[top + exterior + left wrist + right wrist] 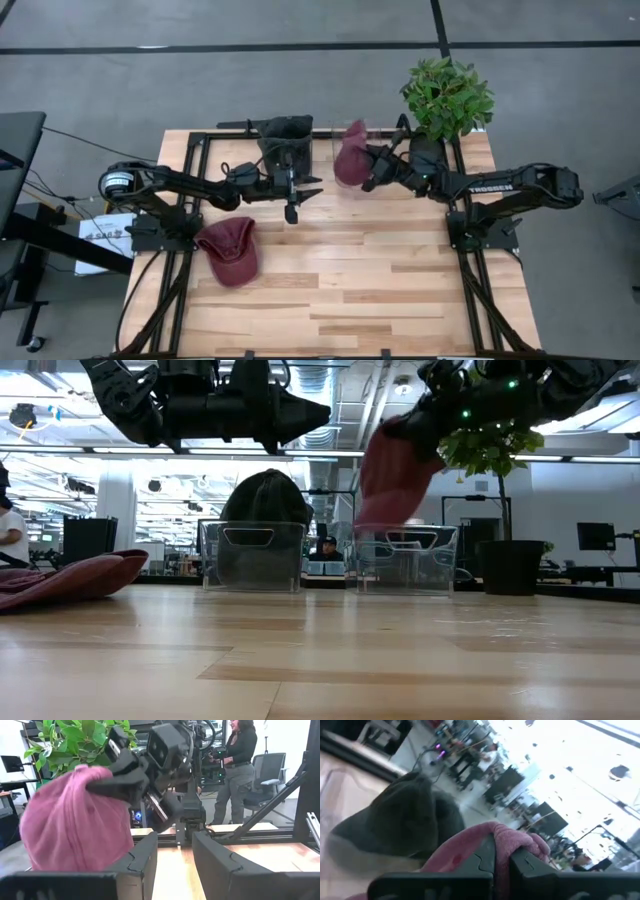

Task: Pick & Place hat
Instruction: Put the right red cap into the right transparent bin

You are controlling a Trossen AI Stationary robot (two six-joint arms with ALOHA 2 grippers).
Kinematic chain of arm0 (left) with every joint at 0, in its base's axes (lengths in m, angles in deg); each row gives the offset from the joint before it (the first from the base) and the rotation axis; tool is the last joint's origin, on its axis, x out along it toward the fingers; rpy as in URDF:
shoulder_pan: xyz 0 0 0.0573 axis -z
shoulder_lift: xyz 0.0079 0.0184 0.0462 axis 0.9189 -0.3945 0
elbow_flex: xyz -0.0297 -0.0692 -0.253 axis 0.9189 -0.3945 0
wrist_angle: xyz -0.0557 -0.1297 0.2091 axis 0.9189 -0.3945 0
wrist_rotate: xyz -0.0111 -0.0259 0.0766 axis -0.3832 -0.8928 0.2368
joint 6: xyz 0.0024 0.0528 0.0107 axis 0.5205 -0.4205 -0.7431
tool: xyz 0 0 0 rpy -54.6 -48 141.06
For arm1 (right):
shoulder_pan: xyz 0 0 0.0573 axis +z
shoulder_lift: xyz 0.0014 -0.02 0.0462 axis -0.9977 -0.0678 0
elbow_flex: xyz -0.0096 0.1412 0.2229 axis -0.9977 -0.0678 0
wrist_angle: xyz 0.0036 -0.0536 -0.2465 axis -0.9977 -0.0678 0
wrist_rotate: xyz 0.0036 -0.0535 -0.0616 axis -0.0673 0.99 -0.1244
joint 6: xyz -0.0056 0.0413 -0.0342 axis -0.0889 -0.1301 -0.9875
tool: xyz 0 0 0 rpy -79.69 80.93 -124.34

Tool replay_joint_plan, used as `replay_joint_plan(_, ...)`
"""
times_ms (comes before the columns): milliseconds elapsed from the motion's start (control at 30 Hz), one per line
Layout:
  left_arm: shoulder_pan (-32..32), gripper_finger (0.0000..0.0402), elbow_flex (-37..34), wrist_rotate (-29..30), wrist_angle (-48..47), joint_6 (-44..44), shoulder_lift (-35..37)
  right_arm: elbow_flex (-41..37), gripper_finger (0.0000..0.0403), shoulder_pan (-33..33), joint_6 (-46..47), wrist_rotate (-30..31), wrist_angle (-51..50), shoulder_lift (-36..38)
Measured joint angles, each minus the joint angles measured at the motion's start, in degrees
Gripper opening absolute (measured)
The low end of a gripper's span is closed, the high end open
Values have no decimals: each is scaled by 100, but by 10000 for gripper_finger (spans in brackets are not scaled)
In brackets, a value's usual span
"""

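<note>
From above I see two bins side by side at the table's [400,300] far edge: the left bin [287,135] has a hat [264,495] in it, and the right bin [404,559] sits just beside it, with a plant [446,95] beyond its right corner. My right gripper [366,165] hangs above the right bin, clamped on a second hat [350,160], while my left gripper [303,190] hovers before the left bin. A third hat [229,250] lies on the table nearer me, left of centre, beside the left arm's base.
</note>
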Motion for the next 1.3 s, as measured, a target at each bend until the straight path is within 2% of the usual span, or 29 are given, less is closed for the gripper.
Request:
replay_joint_plan(100, 38, 121, 0, 3, -51, 83, 2, 0, 0, 158, -29, -131, 189, 1)
replay_joint_plan(267, 42, 121, 0, -261, -165, 576, 4, 0, 0, 620, -17, -768, 134, 1)
replay_joint_plan(400, 43, 121, 0, -742, -242, 915, 7, 0, 0, 1144, -13, -996, -119, 1)
replay_joint_plan(600, 143, 121, 0, -1442, -283, 1199, 7, 0, 0, 1881, 35, -965, -610, 1)
replay_joint_plan(867, 718, 121, -2, -1481, -319, 1158, 7, 0, 0, 2572, 769, -964, -1589, 1)
replay_joint_plan(1067, 1156, 121, -2, -1479, -333, 800, 7, 0, 0, 2913, 1436, -966, -2220, 1)
replay_joint_plan(1200, 1330, 121, -2, -1402, -339, 452, 7, 0, 0, 3077, 1498, -976, -2340, 1)
replay_joint_plan(1300, 1361, 121, -2, -1190, -341, 264, 7, 0, 0, 3128, 1410, -1233, -2211, 1)
